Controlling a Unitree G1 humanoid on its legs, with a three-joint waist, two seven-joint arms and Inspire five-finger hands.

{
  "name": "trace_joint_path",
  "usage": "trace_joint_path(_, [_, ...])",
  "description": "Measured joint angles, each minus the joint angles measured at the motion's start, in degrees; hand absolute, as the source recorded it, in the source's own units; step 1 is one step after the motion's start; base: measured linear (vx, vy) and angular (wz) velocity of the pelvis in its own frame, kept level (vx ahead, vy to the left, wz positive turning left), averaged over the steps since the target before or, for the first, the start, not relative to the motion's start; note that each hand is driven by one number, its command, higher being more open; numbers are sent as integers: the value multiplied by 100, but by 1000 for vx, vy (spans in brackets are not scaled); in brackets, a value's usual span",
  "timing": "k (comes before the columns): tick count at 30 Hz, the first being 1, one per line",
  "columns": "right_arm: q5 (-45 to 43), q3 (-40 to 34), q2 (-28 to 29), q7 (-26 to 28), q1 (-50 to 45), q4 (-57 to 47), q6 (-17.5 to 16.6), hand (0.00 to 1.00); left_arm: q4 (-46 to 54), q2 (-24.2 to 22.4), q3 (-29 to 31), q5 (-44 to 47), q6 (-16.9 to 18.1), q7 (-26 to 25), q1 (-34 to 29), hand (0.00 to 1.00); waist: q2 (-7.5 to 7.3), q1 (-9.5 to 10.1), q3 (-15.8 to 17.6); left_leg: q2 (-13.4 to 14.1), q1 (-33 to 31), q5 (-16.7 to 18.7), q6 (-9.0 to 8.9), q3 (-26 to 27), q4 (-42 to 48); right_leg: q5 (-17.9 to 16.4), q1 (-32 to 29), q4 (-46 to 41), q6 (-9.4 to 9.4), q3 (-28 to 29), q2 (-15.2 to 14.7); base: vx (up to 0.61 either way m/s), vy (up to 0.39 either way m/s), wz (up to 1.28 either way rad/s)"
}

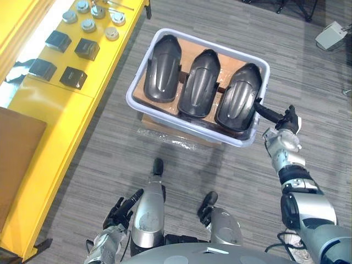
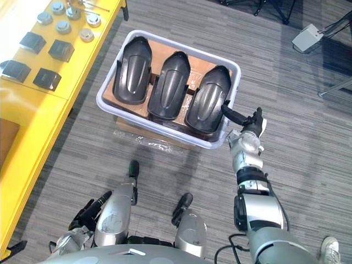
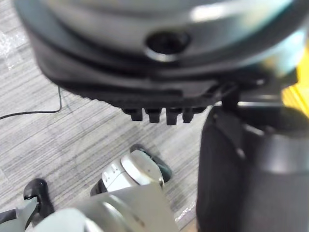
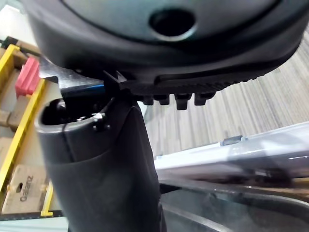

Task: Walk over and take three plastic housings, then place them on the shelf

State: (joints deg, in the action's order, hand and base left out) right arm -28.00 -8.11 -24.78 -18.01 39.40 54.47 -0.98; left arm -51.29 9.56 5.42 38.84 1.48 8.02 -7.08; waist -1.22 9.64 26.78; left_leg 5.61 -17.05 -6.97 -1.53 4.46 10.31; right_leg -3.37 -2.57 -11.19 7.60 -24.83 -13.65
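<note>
**Task items.** You have all three plastic housings inside the pale bin, which stands on the carpet floor. The left housing, middle housing and right housing lie side by side with their domed backs up, on a brown liner. The bin rests on a flat piece of cardboard that shows beneath its near edge.

**Right hand.** Your right hand is raised just outside the bin's near right corner, at rim height. One dark finger reaches straight over the rim to the edge of the right housing. You cannot tell from these views whether it touches. The hand is loose, with its fingers apart and clamped on nothing. In the right wrist view the thumb stands in front, with the bin's rim and a dark housing beyond it.

**Left hand.** Your left hand hangs low, well back from the bin on its near left side. Its fingers are relaxed and apart and hold nothing.

**Surroundings.** The yellow shelf runs along the bin's left side, with a strip of floor between them. It carries small black blocks and round metal parts.
</note>
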Motion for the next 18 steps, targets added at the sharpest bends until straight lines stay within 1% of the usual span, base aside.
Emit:
trace_joint_path(2, [1,122,-169,34,174,88,94,100,8,-1,-23,128,41,34,26,100,7,27,49,4,-90,27,19,-8,54,-16,-70,-26,-22,10,-4,-72,14,0])
trace_joint_path(3, [0,179,-313,84,295,214,197,100,8,0,-59,154,79,50,62,100,14,56,82,2,-156,47,25,-15,58,-34,-153,-69,-9,17,-17,-91,16,0])
trace_joint_path(4, [3,204,-446,177,418,360,323,0,10,2,-86,166,94,72,96,100,15,91,82,5,-262,14,35,-24,49,-37,-284,-87,-6,26,-17,-106,13,0])
trace_joint_path(6, [10,218,-593,326,574,580,461,0,-3,7,-145,251,91,76,152,100,24,124,88,3,-397,-29,30,-29,11,-37,-471,-147,-5,96,-13,-74,0,-1])
trace_joint_path(7, [21,289,-676,465,679,718,610,0,-20,8,-218,373,92,74,192,100,43,129,101,5,-462,-47,51,-24,17,-36,-555,-185,-7,141,-26,0,0,0])
trace_joint_path(8, [78,443,-782,658,743,828,790,0,-58,2,-281,417,89,69,259,100,106,132,144,-1,-463,-57,64,-25,24,-34,-550,-185,-9,172,-31,0,0,0])
trace_joint_path(10, [91,596,-865,899,810,895,1038,0,-61,4,-361,473,94,64,263,100,160,133,174,-9,-462,-62,77,-26,24,-32,-555,-193,-12,193,-40,-1,-4,-2])
trace_joint_path(11, [323,706,-919,1004,937,1056,1195,0,-59,6,-478,611,97,61,285,100,214,141,203,-15,-465,-64,81,-12,18,-28,-598,-241,-16,243,-48,4,-11,-9])
trace_joint_path(12, [522,726,-1037,1061,1014,1094,1257,0,-75,-4,-516,629,95,60,302,100,234,148,213,-18,-479,-68,84,-4,6,-33,-656,-285,-25,282,-59,9,-21,-10])
trace_joint_path(14, [975,1000,-1364,1415,1171,1114,1538,0,-116,-11,-566,695,100,56,336,100,297,143,237,-18,-473,-141,70,-3,-129,-52,-734,-319,-49,287,-58,11,-31,-4])
trace_joint_path(16, [978,1068,-1420,1458,1190,1127,1584,0,-116,-11,-596,791,115,55,336,100,306,131,240,-17,-462,-166,60,-8,-180,-69,-757,-348,-66,286,-58,19,-35,1])
trace_joint_path(18, [970,1069,-1481,1509,1254,1286,1692,0,-115,-23,-741,907,223,52,341,100,334,131,238,-16,-404,-227,40,-16,-226,-138,-767,-453,-93,287,-66,41,-58,2])
